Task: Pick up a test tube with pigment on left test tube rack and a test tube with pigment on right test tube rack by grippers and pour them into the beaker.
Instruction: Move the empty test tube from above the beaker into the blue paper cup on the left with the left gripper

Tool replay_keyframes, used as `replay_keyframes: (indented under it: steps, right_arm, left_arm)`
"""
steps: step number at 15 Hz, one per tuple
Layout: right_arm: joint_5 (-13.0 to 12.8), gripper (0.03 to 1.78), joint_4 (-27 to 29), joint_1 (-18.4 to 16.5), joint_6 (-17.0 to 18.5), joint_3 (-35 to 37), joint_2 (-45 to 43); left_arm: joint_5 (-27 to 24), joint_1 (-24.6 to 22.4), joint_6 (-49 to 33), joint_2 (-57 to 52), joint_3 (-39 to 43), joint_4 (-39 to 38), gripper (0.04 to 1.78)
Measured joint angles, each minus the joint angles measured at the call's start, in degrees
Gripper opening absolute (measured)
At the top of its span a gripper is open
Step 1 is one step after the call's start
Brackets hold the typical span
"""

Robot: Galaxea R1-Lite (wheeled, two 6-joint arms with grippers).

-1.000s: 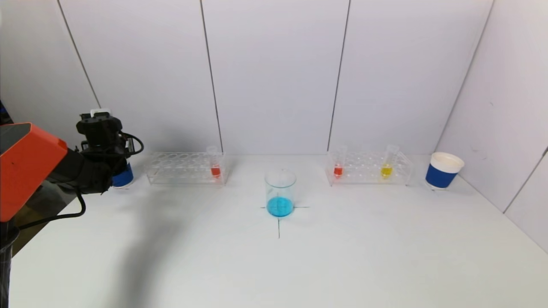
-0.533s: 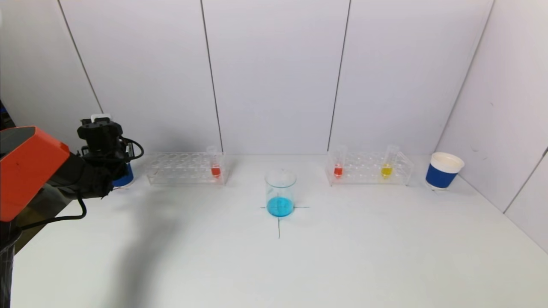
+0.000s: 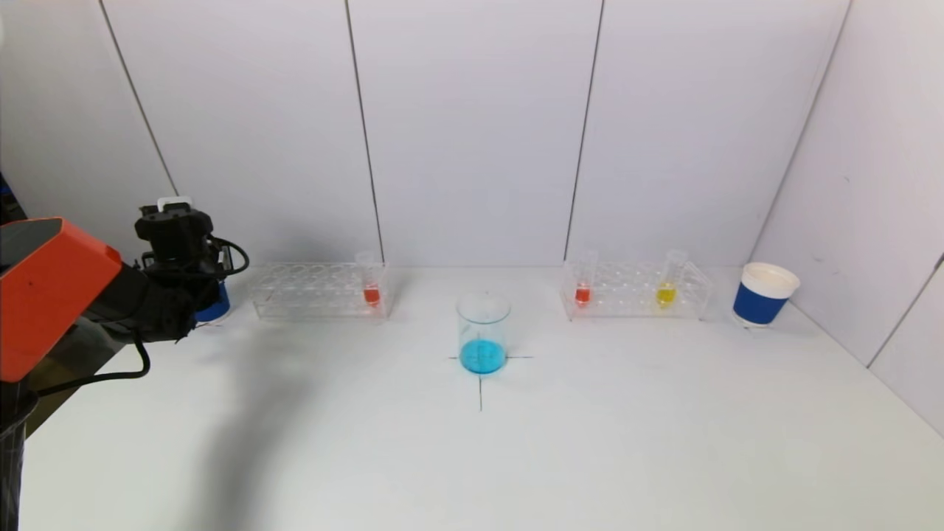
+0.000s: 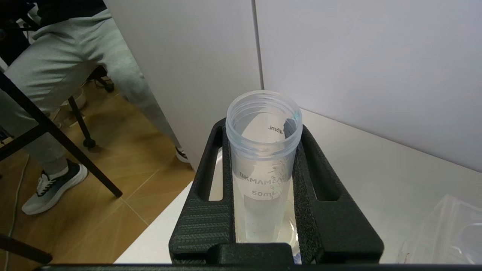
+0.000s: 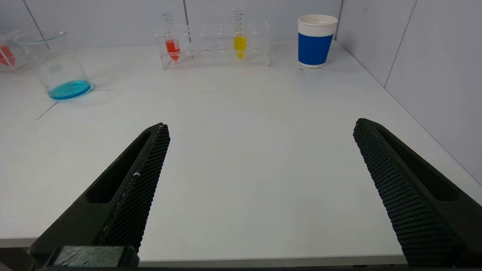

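White walls stand behind the white table. The left gripper pinches an empty test tube; the right gripper is spread wide.

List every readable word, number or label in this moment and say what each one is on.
"50mL": on the empty tube held in the left gripper.
"45mL": same tube, far wall, seen mirrored from inside.
A brand line above "50mL": mirrored, too unclear to spell.
Graduations on the rack tubes: too small to read.
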State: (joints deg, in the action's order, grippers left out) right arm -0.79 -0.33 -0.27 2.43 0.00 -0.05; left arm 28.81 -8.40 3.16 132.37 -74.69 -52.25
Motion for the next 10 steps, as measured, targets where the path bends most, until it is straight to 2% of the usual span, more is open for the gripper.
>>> replay_keyframes:
  steps: [10]
  right_arm:
    - [0.00,1.77,0.02,0.00,0.00,0.00,0.00]
  left_arm:
    - [0.02,-0.02,-0.35,-0.26,0.00,-0.10,0.45]
